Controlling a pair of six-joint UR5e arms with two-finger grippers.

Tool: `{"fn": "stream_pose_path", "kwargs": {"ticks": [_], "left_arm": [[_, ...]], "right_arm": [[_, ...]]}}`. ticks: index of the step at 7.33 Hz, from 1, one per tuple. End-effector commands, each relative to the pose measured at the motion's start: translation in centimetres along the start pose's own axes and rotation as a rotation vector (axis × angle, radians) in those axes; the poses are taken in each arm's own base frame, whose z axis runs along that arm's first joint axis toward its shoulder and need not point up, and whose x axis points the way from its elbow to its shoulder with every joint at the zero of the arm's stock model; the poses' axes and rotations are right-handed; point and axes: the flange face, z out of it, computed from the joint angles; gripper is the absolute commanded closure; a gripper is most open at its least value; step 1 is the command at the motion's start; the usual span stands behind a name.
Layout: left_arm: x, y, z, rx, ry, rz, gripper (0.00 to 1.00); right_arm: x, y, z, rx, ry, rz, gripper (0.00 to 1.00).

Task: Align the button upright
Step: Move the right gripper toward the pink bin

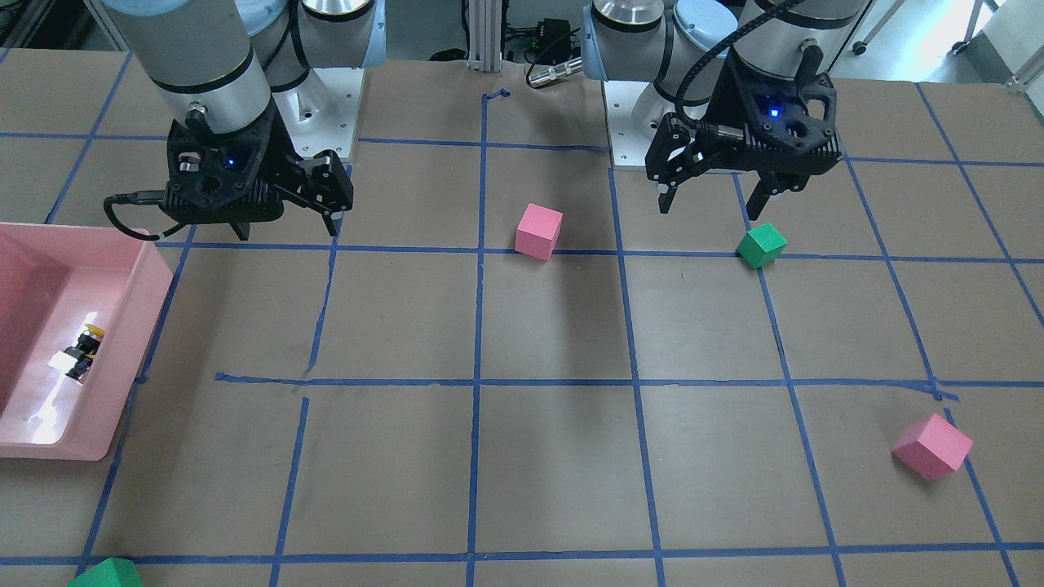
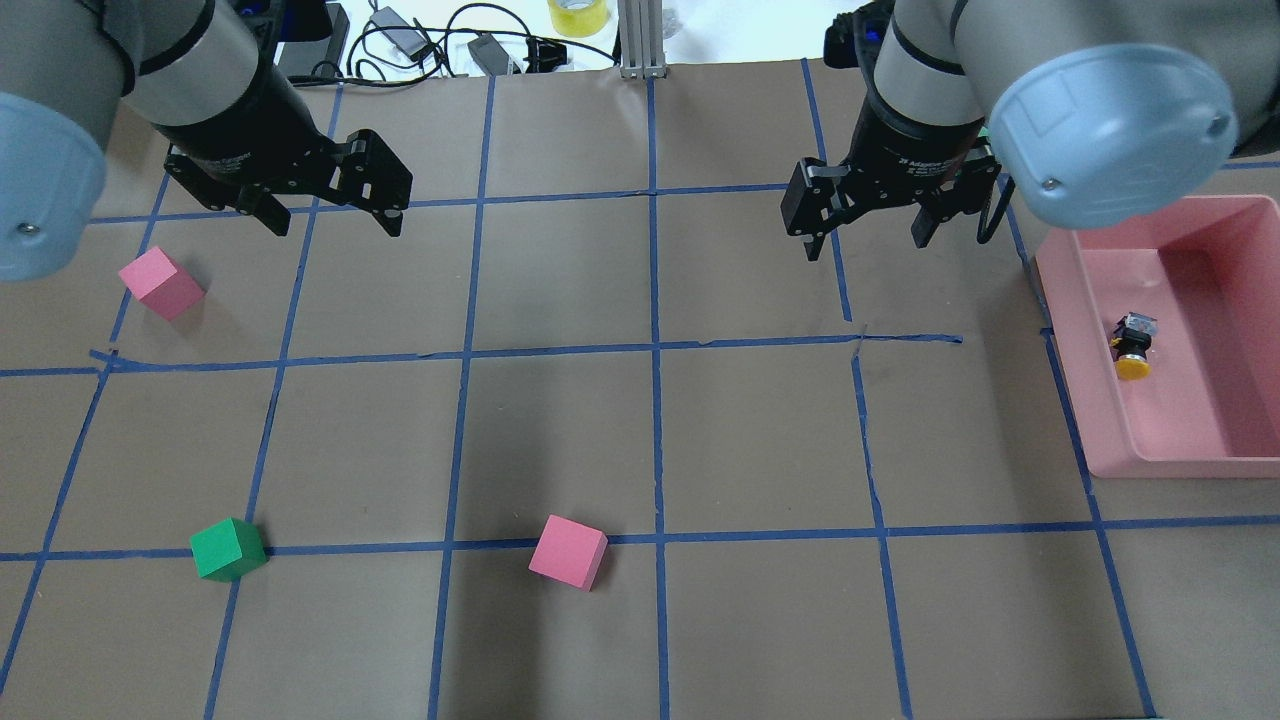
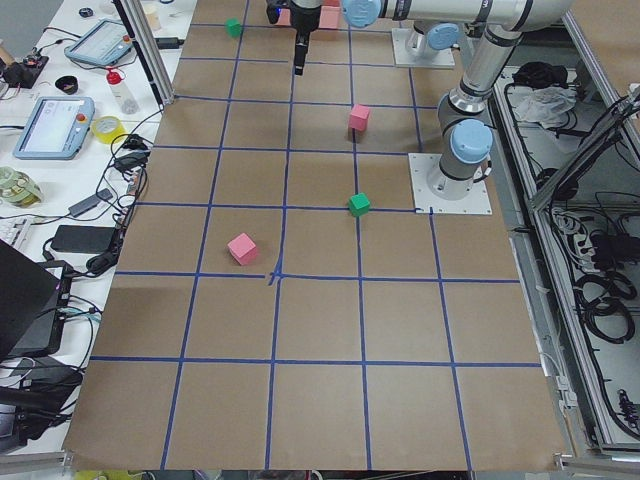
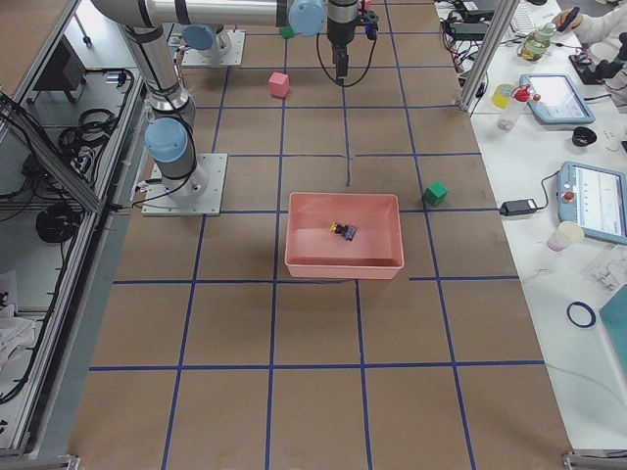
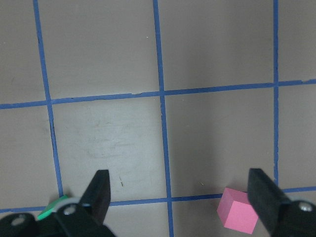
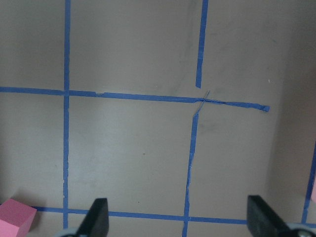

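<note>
The button [image 2: 1135,345] has a round yellow cap on a black body. It lies on its side on the floor of the pink bin [image 2: 1065,330] at the table's right; it also shows in the front view [image 1: 81,352] and the right-side view [image 4: 344,231]. My right gripper [image 2: 865,243] is open and empty. It hangs above the bare table to the left of the bin, apart from the button. My left gripper [image 2: 333,222] is open and empty over the far left of the table. Each wrist view shows taped table between the open fingers, and the left one also a pink cube.
A pink cube [image 2: 160,283] lies below my left gripper's spot. A green cube [image 2: 228,549] and a second pink cube [image 2: 568,552] sit nearer the robot. Another green cube [image 1: 106,575] lies at the far edge. Blue tape lines grid the brown table.
</note>
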Motion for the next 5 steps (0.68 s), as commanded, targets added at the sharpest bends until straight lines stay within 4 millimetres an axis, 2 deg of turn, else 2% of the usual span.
{"fn": "stream_pose_path", "kwargs": {"ticks": [1, 2, 5], "left_arm": [[0.0, -0.01, -0.01, 0.001, 0.0, 0.0, 0.0], [0.02, -0.01, -0.01, 0.001, 0.002, 0.0, 0.0], [0.0, -0.01, -0.01, 0.001, 0.0, 0.0, 0.0]], "right_arm": [[0.66, 0.46, -0.49, -0.014, 0.01, 0.01, 0.0], [0.63, 0.98, -0.81, -0.043, 0.007, 0.01, 0.0], [0.66, 0.76, -1.24, -0.036, 0.011, 0.013, 0.0]]}}
